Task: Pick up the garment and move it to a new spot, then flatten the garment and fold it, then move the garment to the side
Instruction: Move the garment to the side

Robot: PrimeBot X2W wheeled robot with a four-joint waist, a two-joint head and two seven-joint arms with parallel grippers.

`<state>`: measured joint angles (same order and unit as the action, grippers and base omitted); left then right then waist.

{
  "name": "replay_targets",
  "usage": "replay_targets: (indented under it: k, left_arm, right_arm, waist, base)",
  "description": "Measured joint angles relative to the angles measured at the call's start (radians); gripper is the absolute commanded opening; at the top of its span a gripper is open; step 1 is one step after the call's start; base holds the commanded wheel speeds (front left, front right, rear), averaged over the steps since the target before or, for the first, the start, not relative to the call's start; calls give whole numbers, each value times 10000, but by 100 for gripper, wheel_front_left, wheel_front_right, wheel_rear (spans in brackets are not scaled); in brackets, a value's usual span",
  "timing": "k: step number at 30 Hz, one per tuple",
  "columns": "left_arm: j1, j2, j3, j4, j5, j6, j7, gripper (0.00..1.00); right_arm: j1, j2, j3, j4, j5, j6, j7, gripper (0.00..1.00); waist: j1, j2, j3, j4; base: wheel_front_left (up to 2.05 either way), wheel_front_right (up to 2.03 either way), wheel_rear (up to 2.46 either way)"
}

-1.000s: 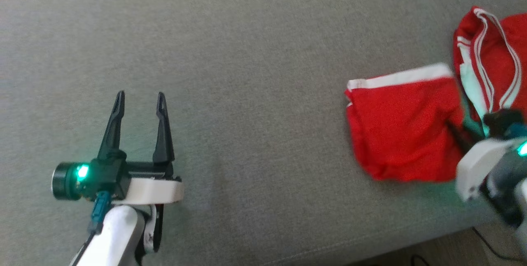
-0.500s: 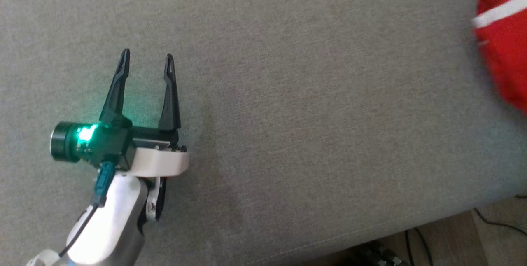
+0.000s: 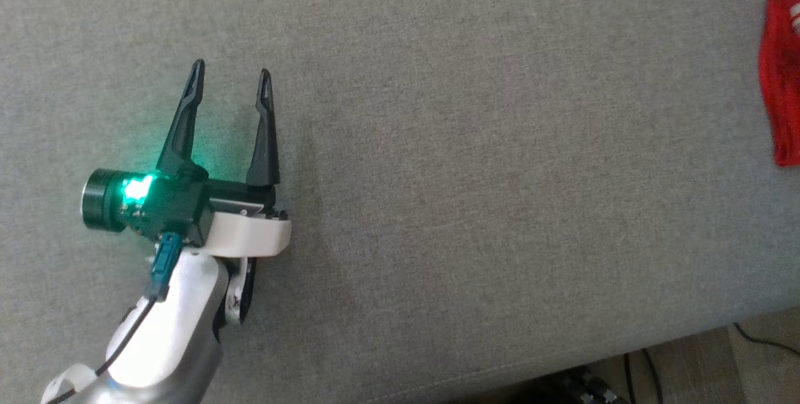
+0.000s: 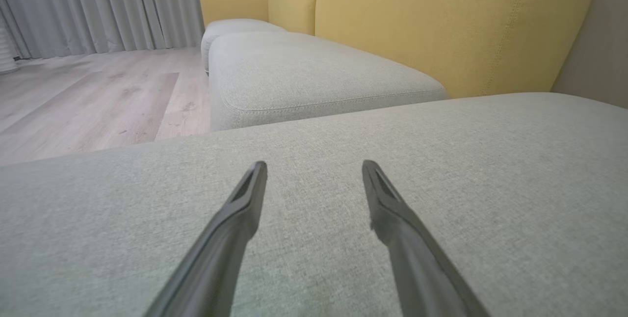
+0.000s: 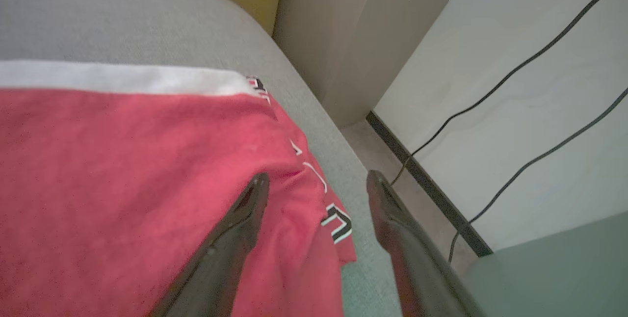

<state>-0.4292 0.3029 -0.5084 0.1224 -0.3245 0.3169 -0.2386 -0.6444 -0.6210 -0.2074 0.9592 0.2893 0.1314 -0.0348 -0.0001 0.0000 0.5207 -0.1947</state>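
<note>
Right wrist view: garment (image 5: 122,184) seemingly ungripped

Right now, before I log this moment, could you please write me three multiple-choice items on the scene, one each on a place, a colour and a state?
1. Where in the head view is the garment?
A. at the right edge, on the grey cushion
B. at the left edge
C. in the middle

2. What is the garment's main colour?
A. blue
B. red
C. yellow

3. How is the left gripper?
A. shut on the garment
B. open, holding nothing
C. shut and empty

Answers:
1 A: the cloth shows against the head view's right edge.
2 B: it is red, with a white band in the right wrist view.
3 B: its fingers stand apart over bare cushion.
</note>
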Motion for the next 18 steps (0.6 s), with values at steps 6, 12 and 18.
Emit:
replay_targets:
  k: [6, 12, 18]
  left_arm:
    - [200, -23, 73, 130, -180, 4, -17, 100]
    - [1027, -8, 215, 355, -395, 71, -50, 100]
    - [1527, 12, 249, 520, -663, 188, -2, 100]
  right_arm:
    - [260, 516, -117, -815, -301, 0, -1020, 100]
    - [1627, 1701, -153, -3730, -911, 0, -1099, 100]
    - [3605, 3375, 65, -7714, -1250, 0, 92, 100]
  waist:
    - [0, 0, -554, 16]
    - [-1, 0, -1398, 94]
    - [-2, 0, -2236, 348]
  base:
    - [0, 0, 0]
    - [0, 0, 0]
    - [0, 0, 0]
